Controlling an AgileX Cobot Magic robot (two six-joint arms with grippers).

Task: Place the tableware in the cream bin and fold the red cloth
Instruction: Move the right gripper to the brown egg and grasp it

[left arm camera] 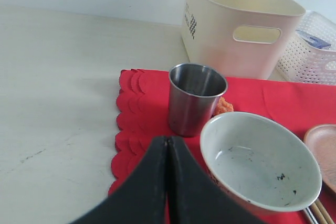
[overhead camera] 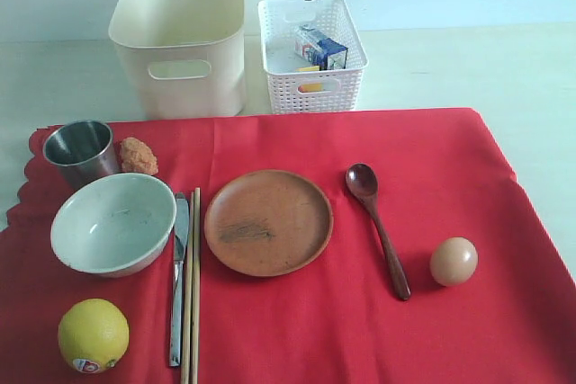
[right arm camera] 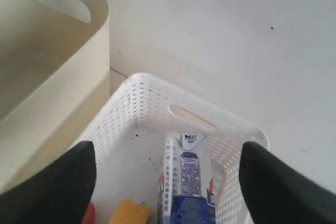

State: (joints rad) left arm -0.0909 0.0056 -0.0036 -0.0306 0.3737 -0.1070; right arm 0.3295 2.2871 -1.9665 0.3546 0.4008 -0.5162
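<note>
Left gripper (left arm camera: 168, 142), jaws together, is held in the air short of cup (left arm camera: 197, 98) and bowl (left arm camera: 260, 163) on cloth (overhead camera: 405, 159); right gripper (right arm camera: 168, 177), jaws apart and empty, hangs over basket (right arm camera: 142, 98), beside bin (overhead camera: 184, 42); left arm is nearer both.

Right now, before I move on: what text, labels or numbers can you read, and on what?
Nothing is legible as words.
Milk carton in the white basket: blue printed label, too blurred to read.
Cream bin: small dark print on its side, too small.
Lemon: red-and-white sticker, unreadable.
</note>
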